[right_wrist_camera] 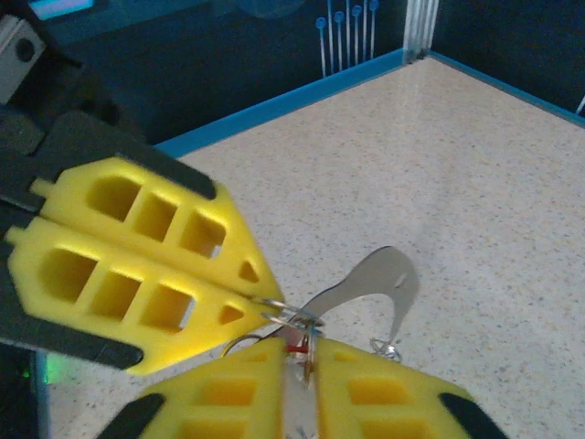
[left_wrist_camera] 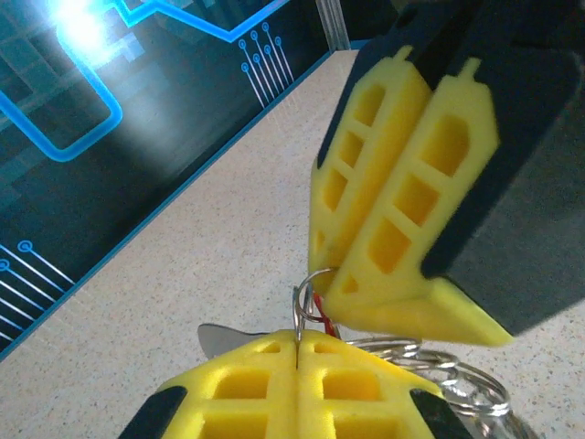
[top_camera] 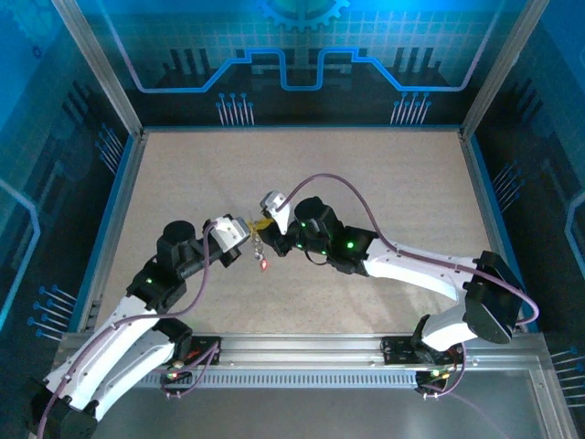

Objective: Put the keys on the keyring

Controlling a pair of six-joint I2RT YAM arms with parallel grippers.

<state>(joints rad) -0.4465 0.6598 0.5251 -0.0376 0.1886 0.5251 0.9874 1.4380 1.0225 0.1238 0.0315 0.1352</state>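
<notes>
The left gripper [left_wrist_camera: 297, 355] is clenched on a wire turn of the keyring [left_wrist_camera: 454, 377]. It meets the right gripper [right_wrist_camera: 306, 361] tip to tip above the middle of the table [top_camera: 384, 183]. The right jaws stand a slit apart around the wire and a red key head [right_wrist_camera: 295, 346]; I cannot tell whether they grip. The keys [top_camera: 262, 260] dangle beneath. Threading seems to be the step in hand. Next, the key's hole must slide along the wire without the loop slipping free.
</notes>
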